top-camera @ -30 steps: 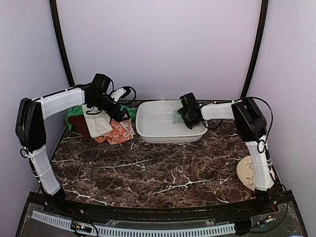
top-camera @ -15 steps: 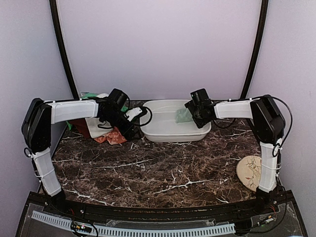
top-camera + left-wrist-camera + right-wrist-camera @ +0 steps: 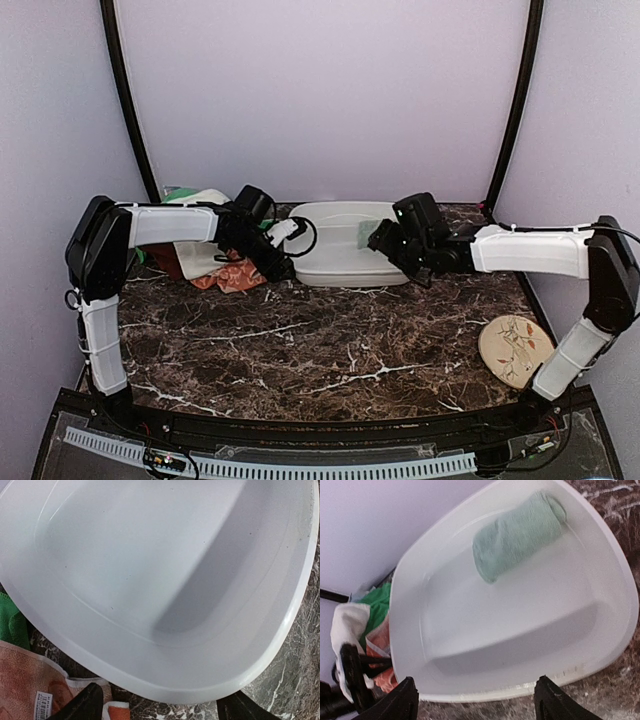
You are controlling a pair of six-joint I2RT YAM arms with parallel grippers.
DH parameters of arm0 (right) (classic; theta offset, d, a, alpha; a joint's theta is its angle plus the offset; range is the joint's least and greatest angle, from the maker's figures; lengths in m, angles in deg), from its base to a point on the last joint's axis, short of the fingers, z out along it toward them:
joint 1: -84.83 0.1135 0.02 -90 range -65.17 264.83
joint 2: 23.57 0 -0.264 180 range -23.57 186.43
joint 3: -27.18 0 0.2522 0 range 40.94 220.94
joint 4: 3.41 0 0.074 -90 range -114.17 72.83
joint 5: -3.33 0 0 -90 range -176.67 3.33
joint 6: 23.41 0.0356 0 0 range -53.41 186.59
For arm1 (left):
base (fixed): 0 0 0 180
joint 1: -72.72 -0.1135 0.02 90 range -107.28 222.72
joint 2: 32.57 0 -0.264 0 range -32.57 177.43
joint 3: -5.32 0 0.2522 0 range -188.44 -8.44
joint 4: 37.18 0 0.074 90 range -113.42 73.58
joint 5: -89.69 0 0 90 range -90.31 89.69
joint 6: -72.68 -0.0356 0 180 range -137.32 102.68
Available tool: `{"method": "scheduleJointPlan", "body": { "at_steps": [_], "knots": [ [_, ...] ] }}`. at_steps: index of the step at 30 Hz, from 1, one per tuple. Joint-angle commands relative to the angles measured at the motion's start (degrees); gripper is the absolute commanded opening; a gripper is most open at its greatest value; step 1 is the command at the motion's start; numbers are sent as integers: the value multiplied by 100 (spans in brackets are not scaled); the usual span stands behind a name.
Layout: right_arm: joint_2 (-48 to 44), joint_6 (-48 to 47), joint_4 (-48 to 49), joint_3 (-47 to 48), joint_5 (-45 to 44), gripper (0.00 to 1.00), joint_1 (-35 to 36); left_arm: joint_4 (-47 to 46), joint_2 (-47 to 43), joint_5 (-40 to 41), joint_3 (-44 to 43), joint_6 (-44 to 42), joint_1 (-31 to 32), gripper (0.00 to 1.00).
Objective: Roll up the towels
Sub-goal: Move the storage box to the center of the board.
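A white basin (image 3: 330, 275) sits at the back of the dark marble tabletop (image 3: 300, 350). Inside it, near the right end, lies the small pale green towel (image 3: 517, 535). It is rolled up like a little log, and nothing touches it.

The left tool (image 3: 157, 709) is low down by the left end of the basin. Its two fingers are wide apart with nothing between them. The rim of the basin is just in front of them. The right tool (image 3: 477, 700) hangs by the right front side of the basin. Its fingers are wide apart too, and it holds nothing. The rim of the basin is right in front of it.

The other towels are in a heap on the tabletop, just left of the basin and under the left arm. The orange towel (image 3: 235, 277) with swirls lies at the front of the heap, near the left tool. It has a little white tag on it. The bright green towel (image 3: 377, 602) peeks out behind it, next to the basin. The big cream-white towel (image 3: 200, 258) lies on the heap, loose and crumpled. None of these three is rolled.

A round plate (image 3: 515, 350) with a flower drawing lies on the right side of the tabletop, well apart from the basin.
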Motion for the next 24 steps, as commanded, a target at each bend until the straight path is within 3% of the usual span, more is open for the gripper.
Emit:
{"method": "scheduleJointPlan", "body": {
  "at_steps": [1, 3, 6, 11, 15, 19, 24],
  "knots": [
    [-471, -499, 220, -1332, -6, 73, 389, -346, 270, 363, -372, 205, 20, 80],
    [-625, -517, 565, -1844, 167, 67, 477, -367, 368, 329, -517, 274, 19, 80],
    [-629, -619, 753, -2136, 247, 68, 501, -346, 473, 357, -751, 314, 19, 80],
    [193, -1170, 692, -1356, 485, 72, 164, -142, 695, 594, -1271, 281, -35, 85],
    [966, -1503, 709, -354, 829, 73, -106, 837, 644, 339, -2087, 110, -349, 94],
    [1591, -1591, 652, 464, 998, 73, -270, 1661, -37, 228, -2290, 21, -922, 96],
    [2111, -1557, 896, 896, 1172, 74, -497, 2146, -1707, 345, -982, -71, -1985, 96]
  ]
}}
